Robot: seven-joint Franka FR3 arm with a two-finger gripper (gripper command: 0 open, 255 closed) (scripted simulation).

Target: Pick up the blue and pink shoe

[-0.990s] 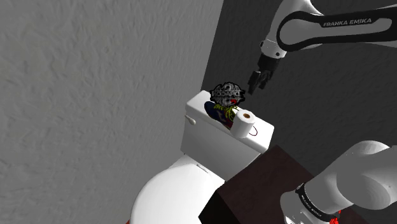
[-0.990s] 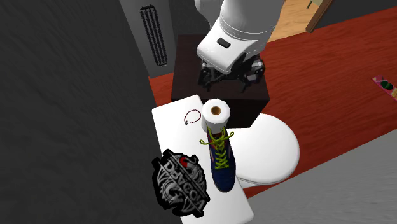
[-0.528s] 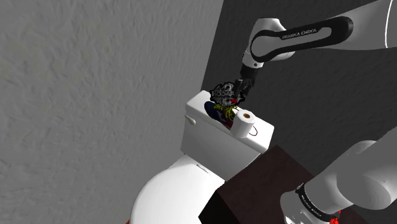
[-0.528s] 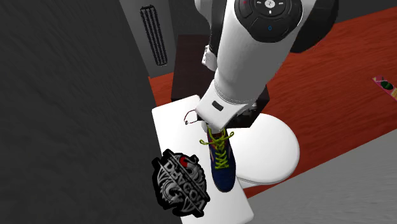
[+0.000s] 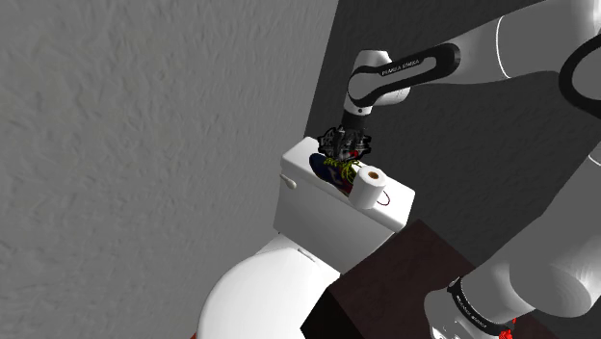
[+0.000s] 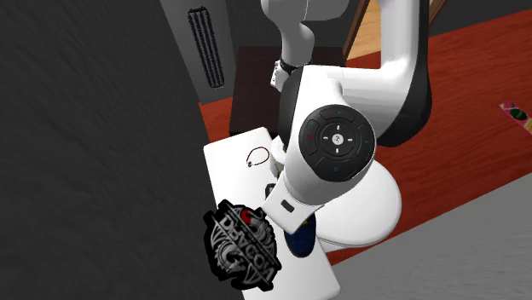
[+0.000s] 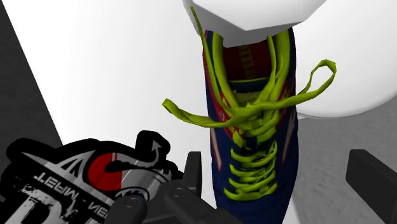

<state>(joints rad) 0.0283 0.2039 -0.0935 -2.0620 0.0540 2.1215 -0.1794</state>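
Note:
The shoe (image 7: pixel 254 146) is navy blue with pink-red trim and yellow-green laces. It lies on the white toilet tank lid (image 5: pixel 306 181), its opening towards a white paper roll (image 5: pixel 369 185). My gripper (image 7: pixel 283 175) is open just above it, one finger (image 7: pixel 193 172) on the side of a black emblem, the other finger (image 7: pixel 375 184) wide on the far side. Neither finger touches the shoe. In the shoulder view the gripper (image 5: pixel 345 144) hangs low over the shoe (image 5: pixel 332 166). In the second exterior view my arm covers the shoe except its toe (image 6: pixel 300 241).
A black dragon-emblem object (image 6: pixel 240 243) lies close beside the shoe on the lid. A small red ring (image 6: pixel 257 156) lies near the lid's other end. The toilet bowl (image 5: pixel 255 289) is below, the dark wall behind, my dark stand (image 5: pixel 405 279) next to the tank.
The arm swung to the shoulder view's left and came down over the shoe. In the second exterior view it now covers the paper roll and most of the shoe.

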